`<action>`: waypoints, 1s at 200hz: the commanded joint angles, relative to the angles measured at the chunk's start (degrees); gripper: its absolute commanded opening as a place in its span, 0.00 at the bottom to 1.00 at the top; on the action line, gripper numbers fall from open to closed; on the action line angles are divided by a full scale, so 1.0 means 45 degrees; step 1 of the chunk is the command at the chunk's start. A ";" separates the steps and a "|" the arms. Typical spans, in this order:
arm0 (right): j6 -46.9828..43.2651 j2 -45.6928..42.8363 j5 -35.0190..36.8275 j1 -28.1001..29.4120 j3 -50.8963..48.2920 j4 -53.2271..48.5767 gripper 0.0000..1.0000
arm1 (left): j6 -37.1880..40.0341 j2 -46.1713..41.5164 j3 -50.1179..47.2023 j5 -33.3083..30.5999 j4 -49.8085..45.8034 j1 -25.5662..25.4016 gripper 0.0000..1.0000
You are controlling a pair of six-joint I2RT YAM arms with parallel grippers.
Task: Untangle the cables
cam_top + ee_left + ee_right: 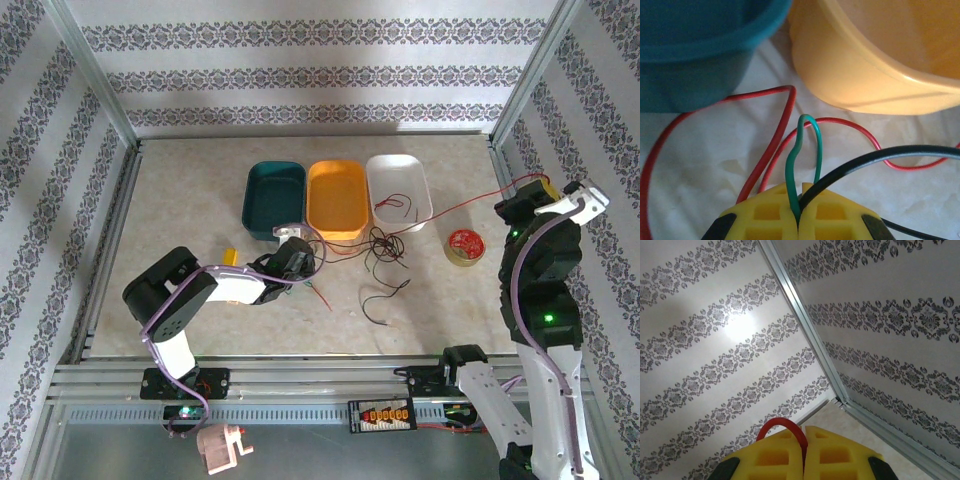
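beige tabletop (200, 200), thin looping cables (385, 247) tangled at centre, left gripper (799, 192) clamped tight on green cable (788, 170), right gripper (805, 435) clamped tight on red cable (782, 420)

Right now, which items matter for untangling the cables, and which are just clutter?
In the job:
- green cable, pinched in the left gripper
- black cable
- red cable, pinched in the right gripper

Lying about:
- teal bin
- orange bin
- white bin
- red roll
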 commanded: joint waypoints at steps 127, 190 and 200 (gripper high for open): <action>-0.1395 0.3124 -0.4152 -0.1198 0.5499 -0.2850 0.00 | -0.1937 -0.0552 -0.0565 -0.2603 -0.3762 0.0689 0.00; -0.0500 0.4030 -0.6214 -0.1671 0.6663 -0.1778 0.00 | -0.2103 -0.0519 -0.0467 -0.2790 -0.4241 0.0738 0.00; -0.0305 0.4054 -0.6604 -0.1763 0.6637 -0.1029 0.00 | -0.2282 -0.0514 -0.0459 -0.2889 -0.4458 0.0748 0.00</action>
